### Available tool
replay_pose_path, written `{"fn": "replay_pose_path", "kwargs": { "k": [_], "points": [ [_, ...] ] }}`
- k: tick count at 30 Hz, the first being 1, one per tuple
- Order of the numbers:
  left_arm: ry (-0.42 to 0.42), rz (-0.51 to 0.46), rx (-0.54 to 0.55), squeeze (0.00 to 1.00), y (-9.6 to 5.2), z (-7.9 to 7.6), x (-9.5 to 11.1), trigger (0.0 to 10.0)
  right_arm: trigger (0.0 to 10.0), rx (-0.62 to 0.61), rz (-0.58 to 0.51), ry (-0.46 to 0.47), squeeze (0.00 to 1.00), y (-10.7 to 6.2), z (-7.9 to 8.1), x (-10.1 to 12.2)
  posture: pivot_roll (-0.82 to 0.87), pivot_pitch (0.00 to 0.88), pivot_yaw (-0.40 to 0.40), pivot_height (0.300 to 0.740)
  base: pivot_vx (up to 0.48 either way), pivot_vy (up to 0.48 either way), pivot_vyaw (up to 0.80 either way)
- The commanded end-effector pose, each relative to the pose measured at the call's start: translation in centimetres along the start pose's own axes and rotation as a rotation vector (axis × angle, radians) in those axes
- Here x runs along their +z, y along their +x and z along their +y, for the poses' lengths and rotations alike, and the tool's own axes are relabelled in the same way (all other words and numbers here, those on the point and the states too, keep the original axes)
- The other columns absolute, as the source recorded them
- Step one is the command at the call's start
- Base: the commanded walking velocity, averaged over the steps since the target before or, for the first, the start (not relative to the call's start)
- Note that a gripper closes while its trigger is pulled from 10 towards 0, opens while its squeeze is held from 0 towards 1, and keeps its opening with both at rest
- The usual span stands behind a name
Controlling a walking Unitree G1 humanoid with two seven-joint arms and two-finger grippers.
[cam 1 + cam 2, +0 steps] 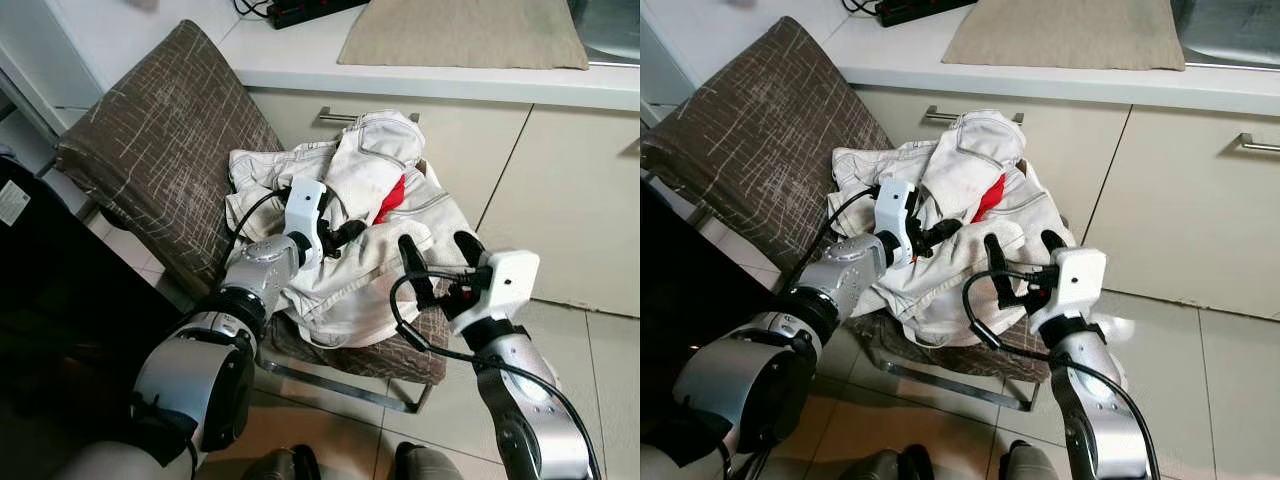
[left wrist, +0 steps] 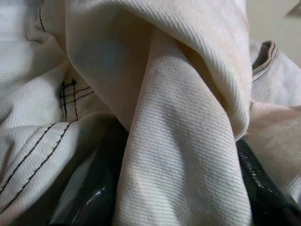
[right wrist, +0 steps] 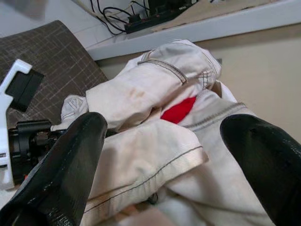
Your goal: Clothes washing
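While the left claw pinches a fold of the white garment heaped on the chair, the right claw hovers wide open, empty. Garment lies just ahead of the right claw, so it's next to grab.

- Two silver arms with dark elbow joints.
- White wrist housings, looped black cables.
- left gripper and right gripper: long glossy black fingers.
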State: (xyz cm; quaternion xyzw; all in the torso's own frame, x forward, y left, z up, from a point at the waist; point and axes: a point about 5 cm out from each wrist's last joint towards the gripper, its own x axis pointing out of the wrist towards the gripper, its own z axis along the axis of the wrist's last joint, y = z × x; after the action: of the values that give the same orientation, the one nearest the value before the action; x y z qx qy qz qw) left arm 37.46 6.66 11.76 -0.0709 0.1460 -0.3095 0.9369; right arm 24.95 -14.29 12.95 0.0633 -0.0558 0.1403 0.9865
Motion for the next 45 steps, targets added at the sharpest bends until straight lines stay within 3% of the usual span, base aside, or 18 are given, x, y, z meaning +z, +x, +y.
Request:
{"fn": "replay_pose_path", "kwargs": {
  "k": [1, 6, 10, 11, 13, 14, 15, 17, 24, 28, 30, 32, 33, 37, 38, 42, 45],
  "points": [
    [0.003, -0.029, 0.024, 0.00, -0.5, 0.9, 0.4, 0.0, 10.0, 0.009, 0.022, 0.001, 0.00, 0.1, 0.1, -0.4, -0.25, 0.108, 0.126, 0.740, 0.000, 0.000, 0.00],
    [-0.005, -0.066, 0.006, 0.00, -0.4, 0.8, 1.1, 0.0, 10.0, 0.012, 0.027, 0.007, 0.00, 0.3, 0.0, -0.5, -0.24, 0.094, 0.116, 0.740, 0.000, 0.000, 0.00],
    [-0.031, -0.149, 0.013, 0.00, -0.6, 1.1, 2.6, 0.0, 10.0, 0.029, 0.028, 0.007, 0.00, 0.8, 0.0, -0.6, -0.23, 0.085, 0.110, 0.740, 0.000, 0.000, 0.00],
    [-0.091, -0.182, 0.009, 0.00, -0.7, 1.3, 3.2, 0.0, 10.0, 0.034, 0.031, 0.008, 0.00, 0.9, 0.1, -0.7, -0.22, 0.077, 0.105, 0.740, 0.000, 0.000, 0.00],
    [-0.135, -0.207, 0.004, 0.00, -0.8, 1.4, 3.6, 0.0, 10.0, 0.038, 0.032, 0.008, 0.00, 0.9, 0.1, -0.7, -0.22, 0.077, 0.105, 0.740, 0.000, 0.000, 0.00],
    [-0.291, -0.271, 0.013, 0.00, -1.0, 1.9, 4.5, 0.0, 10.0, 0.041, 0.035, 0.009, 0.00, 1.0, 0.1, -0.8, -0.21, 0.068, 0.101, 0.740, 0.000, 0.000, 0.00],
    [-0.370, -0.307, 0.018, 0.00, -1.2, 2.2, 5.0, 0.0, 10.0, 0.043, 0.036, 0.010, 0.00, 1.1, 0.1, -0.9, -0.21, 0.066, 0.101, 0.740, 0.000, 0.000, 0.00],
    [-0.425, -0.341, 0.022, 0.00, -1.5, 2.4, 5.4, 0.0, 10.0, 0.046, 0.036, 0.010, 0.00, 1.2, 0.1, -0.9, -0.21, 0.060, 0.100, 0.740, 0.000, 0.000, 0.00],
    [-0.415, -0.449, 0.098, 0.00, -3.3, 4.3, 6.8, 0.0, 10.0, 0.052, 0.041, 0.012, 0.00, 1.6, -0.1, -1.1, -0.20, 0.049, 0.093, 0.740, 0.000, 0.000, 0.00],
    [-0.322, -0.605, 0.025, 0.00, -6.0, 3.8, 11.1, 0.0, 10.0, 0.028, 0.059, 0.017, 0.00, 1.8, -0.5, -1.3, -0.18, 0.036, 0.084, 0.740, 0.000, 0.000, 0.00],
    [-0.295, -0.629, 0.009, 0.00, -6.6, 3.6, 11.9, 0.0, 10.0, 0.023, 0.062, 0.018, 0.00, 1.9, -0.6, -1.4, -0.18, 0.036, 0.084, 0.740, 0.000, 0.000, 0.00],
    [-0.205, -0.708, -0.039, 0.00, -8.9, 3.1, 14.6, 0.0, 10.0, 0.013, 0.064, 0.012, 0.00, 2.2, -0.9, -1.4, -0.17, 0.028, 0.077, 0.740, 0.000, 0.000, 0.00],
    [-0.205, -0.708, -0.039, 0.00, -8.9, 3.1, 14.6, 0.0, 10.0, 0.013, 0.064, 0.012, 0.00, 2.2, -0.9, -1.4, -0.17, 0.028, 0.077, 0.740, 0.000, 0.000, 0.00],
    [-0.089, -0.829, -0.014, 0.00, -13.9, 3.9, 18.2, 0.0, 10.0, 0.010, 0.053, 0.005, 0.00, 3.1, -1.3, -1.1, -0.14, 0.014, 0.061, 0.740, 0.000, 0.000, 0.45],
    [-0.089, -0.829, -0.014, 0.00, -13.9, 3.9, 18.2, 0.0, 10.0, 0.010, 0.053, 0.005, 0.00, 3.1, -1.3, -1.1, -0.14, 0.014, 0.061, 0.740, 0.000, 0.000, 0.71],
    [-0.029, -0.868, 0.071, 0.00, -17.0, 4.5, 18.9, 0.0, 10.0, 0.023, 0.047, -0.002, 0.00, 3.9, -1.4, -0.9, -0.11, 0.006, 0.041, 0.740, 0.000, 0.000, 0.68],
    [-0.019, -0.853, 0.230, 0.00, -18.9, 5.8, 17.3, 0.0, 10.0, 0.038, 0.046, -0.005, 0.00, 4.4, -1.4, -0.8, -0.09, 0.003, 0.025, 0.740, 0.000, 0.000, 0.64]
  ]
}}
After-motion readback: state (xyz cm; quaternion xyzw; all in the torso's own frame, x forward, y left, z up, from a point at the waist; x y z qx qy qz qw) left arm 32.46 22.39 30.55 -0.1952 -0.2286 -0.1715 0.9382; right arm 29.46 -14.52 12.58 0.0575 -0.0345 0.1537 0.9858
